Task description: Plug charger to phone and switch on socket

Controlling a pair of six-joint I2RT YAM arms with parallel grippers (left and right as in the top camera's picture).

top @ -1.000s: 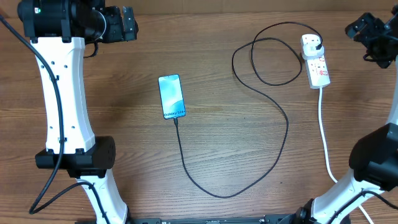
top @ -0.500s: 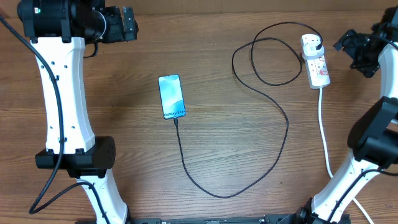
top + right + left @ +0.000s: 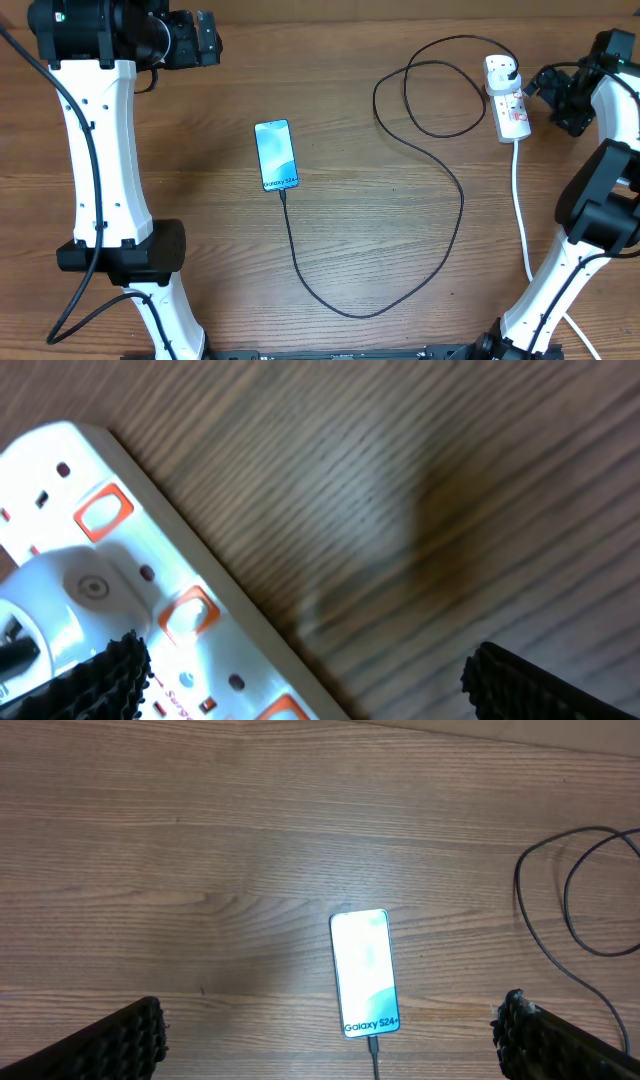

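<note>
The phone (image 3: 277,155) lies screen-up left of the table's middle, its blue screen lit; it also shows in the left wrist view (image 3: 365,970). The charger cable (image 3: 455,205) runs from the phone's near end in a wide loop to the socket's far end (image 3: 503,68), where it is plugged in. The socket (image 3: 511,108) is a white strip at the far right; the right wrist view shows its orange-red switches (image 3: 103,512). My right gripper (image 3: 546,92) is open and empty, just right of the socket and low over it (image 3: 320,685). My left gripper (image 3: 205,38) is open and empty, high at the far left (image 3: 325,1050).
The socket's thick white cord (image 3: 521,215) runs from the strip toward the near edge, beside the right arm's base (image 3: 600,260). The left arm's white link (image 3: 100,150) and base stand at the left. The cable's coil (image 3: 430,95) lies left of the socket.
My right gripper has moved left and down from the far right edge to just beside the socket. The left arm, phone and cable have not moved.
</note>
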